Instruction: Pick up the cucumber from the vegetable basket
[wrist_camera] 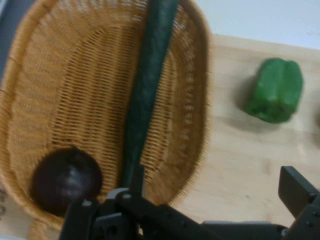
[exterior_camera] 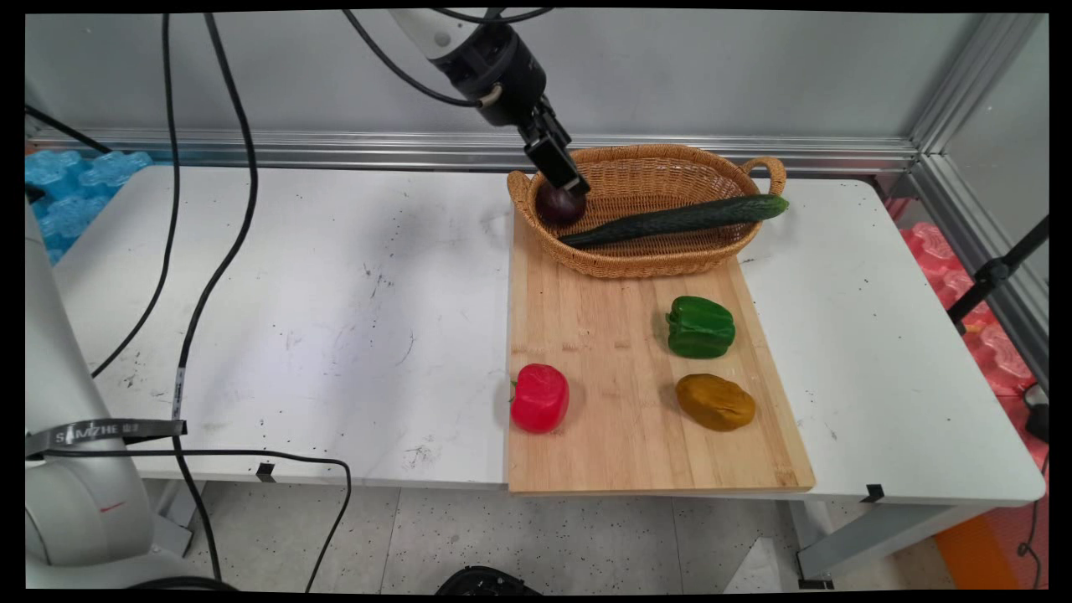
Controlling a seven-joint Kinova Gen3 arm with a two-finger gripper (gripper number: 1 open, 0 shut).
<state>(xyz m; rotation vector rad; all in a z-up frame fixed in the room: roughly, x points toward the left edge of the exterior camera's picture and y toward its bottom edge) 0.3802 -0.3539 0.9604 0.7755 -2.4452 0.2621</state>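
Observation:
A dark purple onion (exterior_camera: 559,203) (wrist_camera: 66,177) lies in the left end of a wicker basket (exterior_camera: 645,266) (wrist_camera: 30,75). A long green cucumber (exterior_camera: 678,219) (wrist_camera: 147,85) rests across the basket, its tip over the right rim. My gripper (exterior_camera: 569,180) (wrist_camera: 215,185) hangs just above the onion, open, with nothing between its fingers. In the hand view the onion sits to the left of the left finger (wrist_camera: 136,180).
The basket stands on the far end of a wooden cutting board (exterior_camera: 620,435) (wrist_camera: 240,165). On the board lie a green pepper (exterior_camera: 700,327) (wrist_camera: 276,90), a red pepper (exterior_camera: 540,398) at the left edge and a brown potato-like lump (exterior_camera: 714,402). Black cables (exterior_camera: 209,276) hang at left.

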